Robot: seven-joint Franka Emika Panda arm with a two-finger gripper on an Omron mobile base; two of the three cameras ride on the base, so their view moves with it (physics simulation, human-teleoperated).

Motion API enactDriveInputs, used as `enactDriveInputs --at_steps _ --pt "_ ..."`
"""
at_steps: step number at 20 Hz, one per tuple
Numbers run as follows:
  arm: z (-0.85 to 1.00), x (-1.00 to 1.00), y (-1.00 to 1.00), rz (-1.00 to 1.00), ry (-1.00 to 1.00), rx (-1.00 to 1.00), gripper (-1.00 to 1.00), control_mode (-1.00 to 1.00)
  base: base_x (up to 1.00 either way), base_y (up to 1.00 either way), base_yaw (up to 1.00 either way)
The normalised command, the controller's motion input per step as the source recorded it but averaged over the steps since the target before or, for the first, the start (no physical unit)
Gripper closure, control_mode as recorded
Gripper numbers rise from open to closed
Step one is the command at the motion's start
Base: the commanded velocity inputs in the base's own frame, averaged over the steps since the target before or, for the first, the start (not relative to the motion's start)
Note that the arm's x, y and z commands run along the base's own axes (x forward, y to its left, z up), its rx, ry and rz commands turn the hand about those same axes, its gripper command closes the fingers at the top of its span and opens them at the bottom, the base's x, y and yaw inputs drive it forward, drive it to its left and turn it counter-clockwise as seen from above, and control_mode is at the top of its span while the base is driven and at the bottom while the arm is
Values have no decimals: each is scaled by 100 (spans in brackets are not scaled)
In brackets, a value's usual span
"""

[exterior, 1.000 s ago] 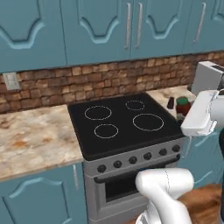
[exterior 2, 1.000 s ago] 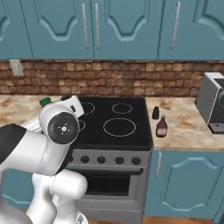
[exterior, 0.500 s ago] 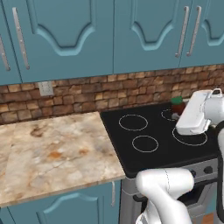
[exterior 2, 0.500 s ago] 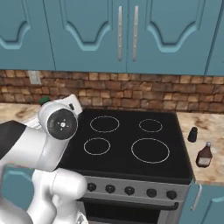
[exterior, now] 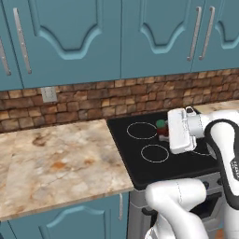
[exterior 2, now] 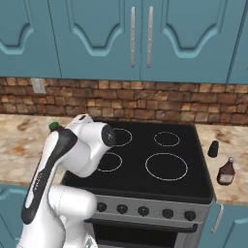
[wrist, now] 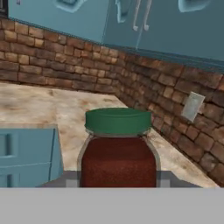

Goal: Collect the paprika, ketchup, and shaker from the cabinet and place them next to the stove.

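My gripper [exterior: 164, 131] is shut on the paprika [exterior: 161, 127], a small red jar with a green cap. It hangs above the left part of the stove [exterior: 148, 168], a black cooktop with white rings. In the hand view the paprika [wrist: 118, 151] stands upright, close up between the jaws. From the right base view its green cap [exterior 2: 54, 126] peeks out behind my arm. The ketchup [exterior 2: 225, 171] and the black shaker [exterior 2: 213, 148] stand on the counter right of the stove [exterior 2: 145, 169]. The cabinet [exterior: 70, 37] doors above are closed.
A long marble counter [exterior: 56, 158] stretches left of the stove, backed by a brick wall with a wall outlet [exterior: 48, 94]. More counter [exterior 2: 235, 145] lies right of the stove. Teal lower cabinets [exterior: 70, 224] sit under the counter.
The base has driven left, so the stove slid right in both views and the left counter came into sight. The paprika stays in the gripper's hold.
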Motion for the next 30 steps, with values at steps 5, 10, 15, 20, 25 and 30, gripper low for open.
enactDriveInputs --at_steps 5,10,15,20,25,30 --pt "-86 74 48 43 0 5 100 -100 0 0 0" --pt "-82 73 50 39 0 5 100 -100 0 0 0" --pt "-61 68 28 33 3 7 100 -100 0 0 0" --pt "-41 67 26 28 4 9 100 -100 0 0 0" --pt "-43 58 21 20 1 5 100 -100 0 0 0" --pt "-44 28 15 16 0 0 100 -100 0 0 0"
